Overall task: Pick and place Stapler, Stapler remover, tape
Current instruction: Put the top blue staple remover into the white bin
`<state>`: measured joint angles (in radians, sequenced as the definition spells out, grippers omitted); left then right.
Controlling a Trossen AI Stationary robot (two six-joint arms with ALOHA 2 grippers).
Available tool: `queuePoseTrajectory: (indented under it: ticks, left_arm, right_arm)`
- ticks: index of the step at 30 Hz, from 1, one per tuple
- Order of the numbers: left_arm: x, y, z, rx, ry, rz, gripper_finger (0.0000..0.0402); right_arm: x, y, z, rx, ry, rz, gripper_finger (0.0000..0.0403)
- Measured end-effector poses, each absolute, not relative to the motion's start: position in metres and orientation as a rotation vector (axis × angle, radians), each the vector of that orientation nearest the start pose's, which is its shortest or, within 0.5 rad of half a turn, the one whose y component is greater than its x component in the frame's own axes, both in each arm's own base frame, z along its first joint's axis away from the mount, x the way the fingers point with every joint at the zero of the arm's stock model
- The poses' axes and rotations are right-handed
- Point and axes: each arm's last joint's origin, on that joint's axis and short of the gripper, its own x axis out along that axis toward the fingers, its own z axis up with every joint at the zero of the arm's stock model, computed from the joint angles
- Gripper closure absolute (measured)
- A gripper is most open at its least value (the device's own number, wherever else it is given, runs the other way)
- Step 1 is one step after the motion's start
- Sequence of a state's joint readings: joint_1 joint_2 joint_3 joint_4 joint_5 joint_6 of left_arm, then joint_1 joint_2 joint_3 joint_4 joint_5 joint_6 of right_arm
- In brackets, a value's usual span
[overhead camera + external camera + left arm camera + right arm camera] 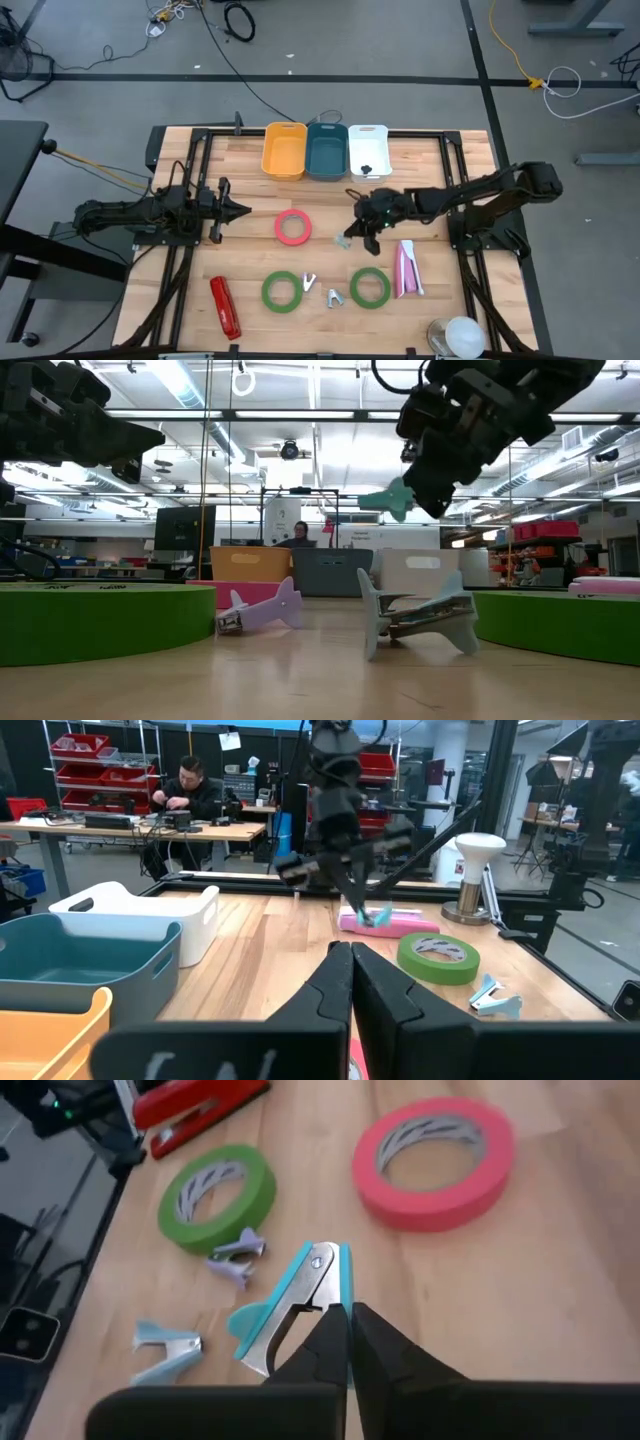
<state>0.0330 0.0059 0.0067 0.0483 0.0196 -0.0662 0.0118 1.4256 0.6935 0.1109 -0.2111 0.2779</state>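
A teal staple remover (300, 1305) hung above the table, pinched in the closed right gripper (348, 1320), its hinge end pointing outward. Two more staple removers lay on the wood between the green tape rolls: a lilac one (309, 282) and a pale blue one (333, 297), just beside each other. The pinkish-red tape roll (293, 227) lay flat near the table's middle. One green tape roll (281, 291) lay flat near the front edge, the other green tape roll (370, 288) to its right. A red stapler (225, 307) lay closed on its side at the front left. A pink stapler (406, 268) lay at the right.
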Motion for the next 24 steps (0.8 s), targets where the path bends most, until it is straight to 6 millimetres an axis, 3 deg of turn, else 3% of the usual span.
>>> queuePoseTrajectory:
  ticks: [12, 24]
  left_arm:
    - [0.098, 0.003, 0.170, -0.065, -0.049, 0.012, 0.0392]
    - [0.098, 0.003, 0.170, -0.065, -0.049, 0.012, 0.0392]
  right_arm:
    - [0.263, -0.053, 0.212, 0.302, 0.560, -0.083, 0.0396]
    - [0.239, -0.120, 0.212, 0.277, 0.543, -0.428, 0.0396]
